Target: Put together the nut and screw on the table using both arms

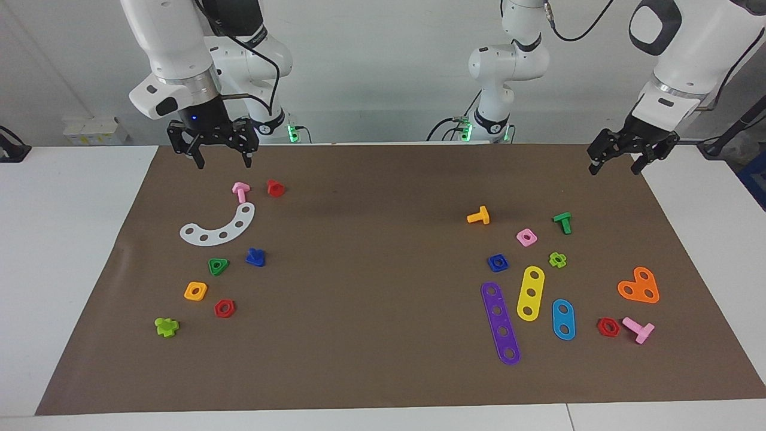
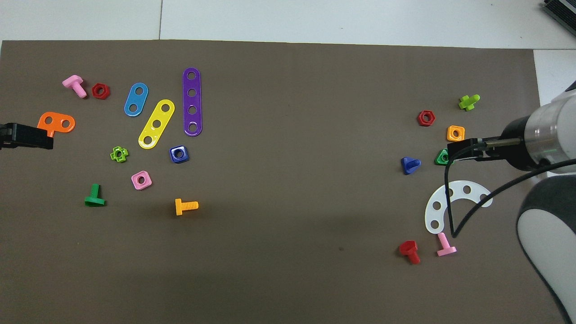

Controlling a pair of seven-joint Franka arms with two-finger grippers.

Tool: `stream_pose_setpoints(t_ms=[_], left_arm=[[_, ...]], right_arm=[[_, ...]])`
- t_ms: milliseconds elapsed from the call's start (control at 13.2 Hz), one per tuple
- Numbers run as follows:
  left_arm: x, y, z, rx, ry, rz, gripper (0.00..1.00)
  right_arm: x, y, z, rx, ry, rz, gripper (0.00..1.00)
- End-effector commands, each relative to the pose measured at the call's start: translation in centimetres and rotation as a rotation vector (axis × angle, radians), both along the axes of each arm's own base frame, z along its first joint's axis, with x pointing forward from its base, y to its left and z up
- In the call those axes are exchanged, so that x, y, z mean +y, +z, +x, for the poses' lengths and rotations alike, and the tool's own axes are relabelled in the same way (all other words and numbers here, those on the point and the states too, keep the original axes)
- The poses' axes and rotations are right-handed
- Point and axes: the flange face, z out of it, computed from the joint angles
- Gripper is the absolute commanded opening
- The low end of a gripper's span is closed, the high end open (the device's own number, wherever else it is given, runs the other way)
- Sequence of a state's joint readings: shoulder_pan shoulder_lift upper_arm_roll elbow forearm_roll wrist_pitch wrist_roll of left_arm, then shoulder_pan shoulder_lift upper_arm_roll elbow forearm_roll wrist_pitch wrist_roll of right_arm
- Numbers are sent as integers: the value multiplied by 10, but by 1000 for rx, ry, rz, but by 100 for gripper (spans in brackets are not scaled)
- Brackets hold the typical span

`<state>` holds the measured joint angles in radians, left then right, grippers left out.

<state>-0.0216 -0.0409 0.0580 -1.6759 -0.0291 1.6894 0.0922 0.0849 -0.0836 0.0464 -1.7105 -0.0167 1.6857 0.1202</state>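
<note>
Both grippers hang apart, holding nothing, above the brown-matted white table (image 1: 383, 383).

We see the right gripper (image 1: 221, 160), fingers spread, high over the mat, farther out than a pink plastic bolt (image 1: 240, 191); the left gripper (image 1: 617, 165), fingers also spread, hangs at the left arm's end. On the mat lie the small dark-blue plastic bolt (image 1: 255, 257), beside a green triangular nut (image 1: 218, 266), and well apart, the dark-blue squarish plastic nut (image 1: 498, 262), beside a yellow perforated strip (image 1: 530, 293).
</note>
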Motion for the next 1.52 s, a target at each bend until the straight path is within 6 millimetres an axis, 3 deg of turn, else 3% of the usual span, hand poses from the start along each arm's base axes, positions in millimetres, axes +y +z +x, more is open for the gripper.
stream_pose_setpoints(t_ms=[0, 758, 833, 985, 1212, 1439], left_arm=[[0, -1, -11, -6, 10, -18, 100], [-19, -14, -2, -16, 28, -19, 100], [-20, -15, -1, -16, 27, -19, 100], [-21, -21, 3, -13, 29, -19, 100], [-45, -34, 12, -20, 68, -24, 100], [-68, -68, 31, -3, 76, -34, 99]], right_arm=[[-2, 3, -6, -2, 34, -16, 100], [-7, 1, -11, 35, 29, -1, 100], [-10, -3, -8, 25, 25, 1, 96], [-12, -20, -5, 26, 21, 1, 96], [-23, -57, -4, 2, 1, 4, 95], [-22, -97, 10, 2, -2, 6, 93]])
